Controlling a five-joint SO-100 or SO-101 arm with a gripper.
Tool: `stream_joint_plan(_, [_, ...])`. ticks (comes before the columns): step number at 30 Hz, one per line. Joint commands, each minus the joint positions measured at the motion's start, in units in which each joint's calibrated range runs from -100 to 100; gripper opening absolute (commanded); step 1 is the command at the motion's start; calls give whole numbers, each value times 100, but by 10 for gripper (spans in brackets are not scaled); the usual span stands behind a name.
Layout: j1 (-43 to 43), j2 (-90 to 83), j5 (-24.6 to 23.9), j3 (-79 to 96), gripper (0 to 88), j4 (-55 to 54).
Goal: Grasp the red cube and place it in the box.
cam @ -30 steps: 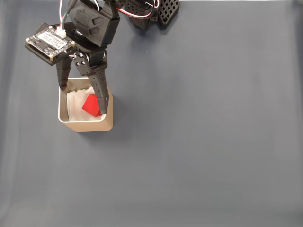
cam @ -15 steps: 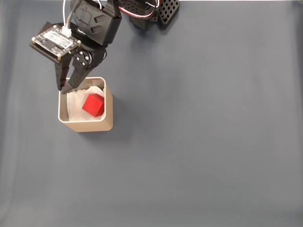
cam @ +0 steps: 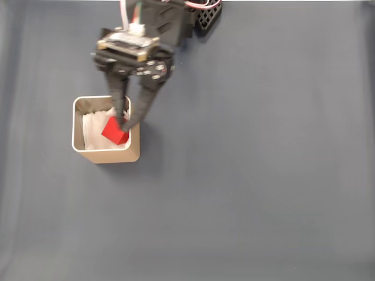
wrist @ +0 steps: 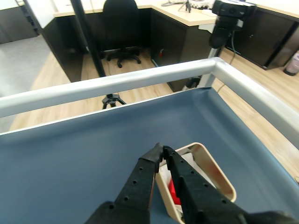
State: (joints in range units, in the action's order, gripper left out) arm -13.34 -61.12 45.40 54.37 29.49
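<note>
The red cube (cam: pixel 113 132) lies inside the tan box (cam: pixel 109 155) on its white lining, at the left of the fixed view. My gripper (cam: pixel 125 123) hangs over the box's right rim, its two black fingers pressed together at the tips with nothing between them. The tips overlap the cube's upper right corner in this view. In the wrist view the gripper (wrist: pixel 161 150) is shut above the box (wrist: pixel 213 164). A sliver of the red cube (wrist: pixel 172 192) shows beside the right finger.
Dark blue table cloth (cam: pixel 252 175) spreads bare to the right and below the box. The arm's black base (cam: pixel 202 14) sits at the top edge. In the wrist view a metal rail (wrist: pixel 140 79) borders the table, with a camera (wrist: pixel 229 14) beyond it.
The gripper went from open astride the box to shut. The arm swung from the box's left side to its right rim. The cube stayed in the box.
</note>
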Motion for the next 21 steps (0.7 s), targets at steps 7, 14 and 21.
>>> stream_joint_plan(7, [912,-1490,29,1327,1,125])
stream_joint_plan(14, [1252,-2313,-5,2156,1,395])
stream_joint_plan(21, [1302,-2901,-29,2913,1,650])
